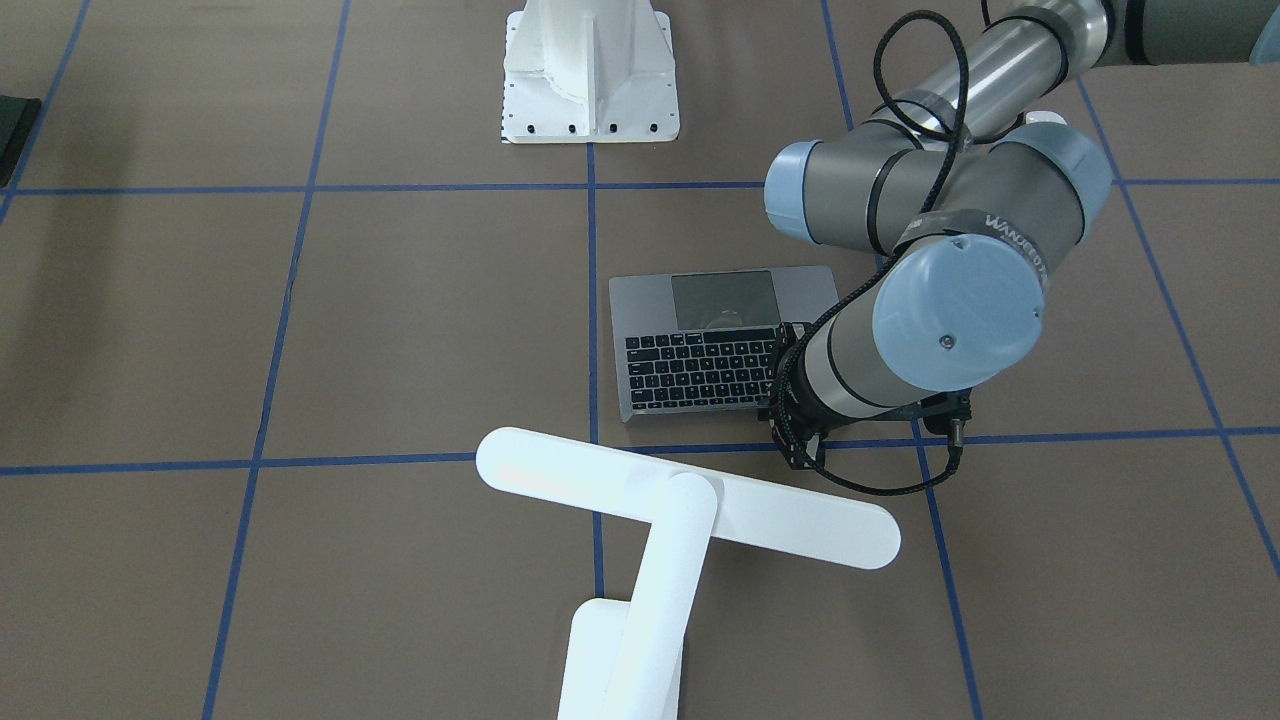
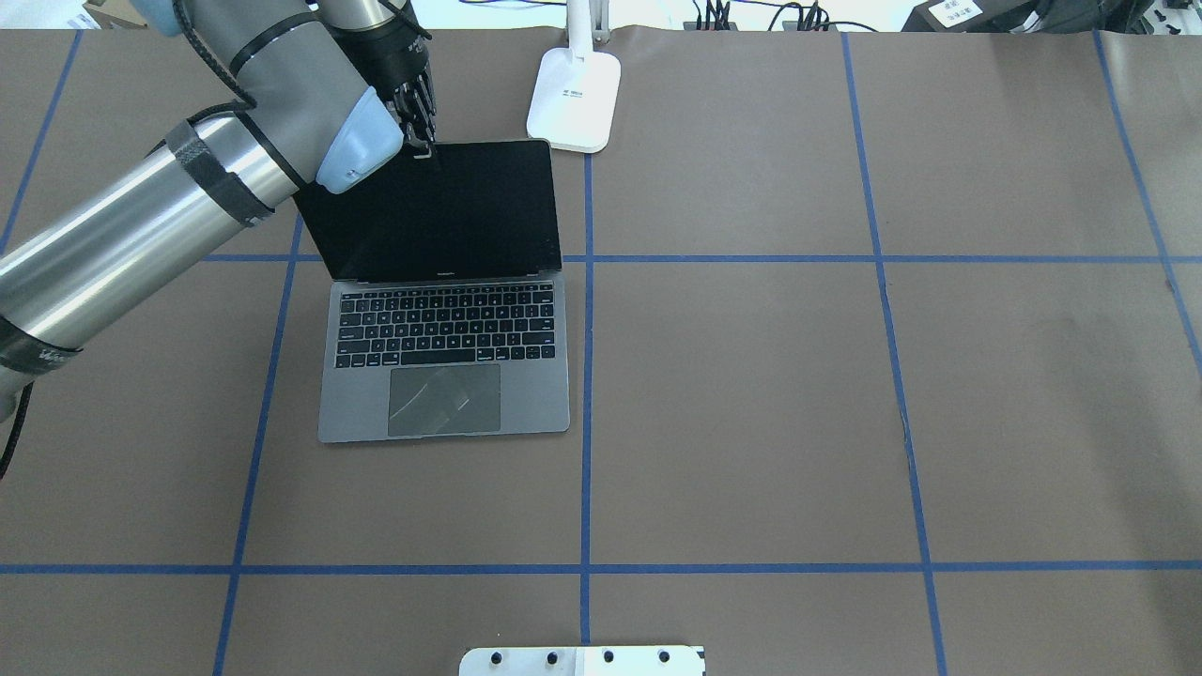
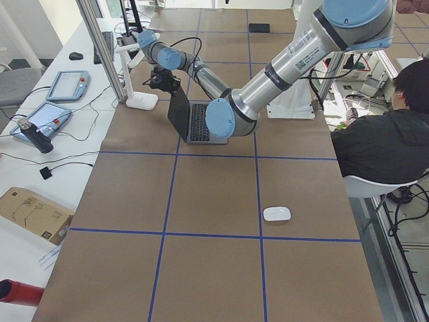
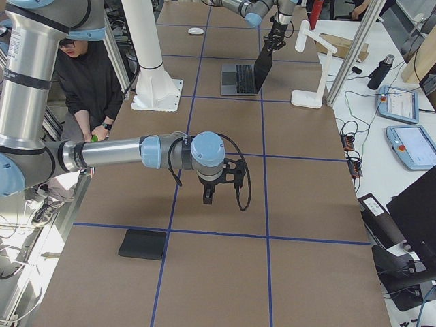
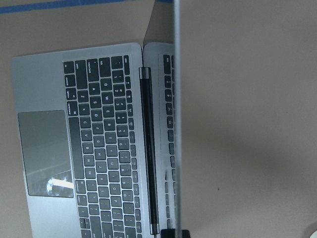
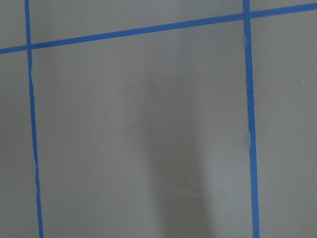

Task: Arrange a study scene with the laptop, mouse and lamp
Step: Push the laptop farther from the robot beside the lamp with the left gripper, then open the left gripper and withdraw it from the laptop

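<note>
The grey laptop (image 2: 357, 404) stands open left of the table's middle, its dark screen (image 2: 441, 211) raised. My left gripper (image 2: 423, 150) is shut on the top edge of the lid. In the left wrist view the lid (image 5: 176, 119) runs edge-on to the right of the keyboard (image 5: 101, 144). The white lamp (image 1: 690, 510) stands just behind the laptop, with its base (image 2: 575, 99) on the table. At the table's left end lies the white mouse (image 3: 277, 214). My right gripper (image 4: 208, 197) hangs over bare table far from the laptop. I cannot tell whether it is open or shut.
A white ribbed pedestal (image 1: 590, 70) is bolted at the robot's side of the table. A black mouse pad (image 4: 143, 244) lies near the table's right end. A seated person (image 3: 382, 147) is beside the table. Blue tape lines (image 6: 247, 124) grid the brown surface.
</note>
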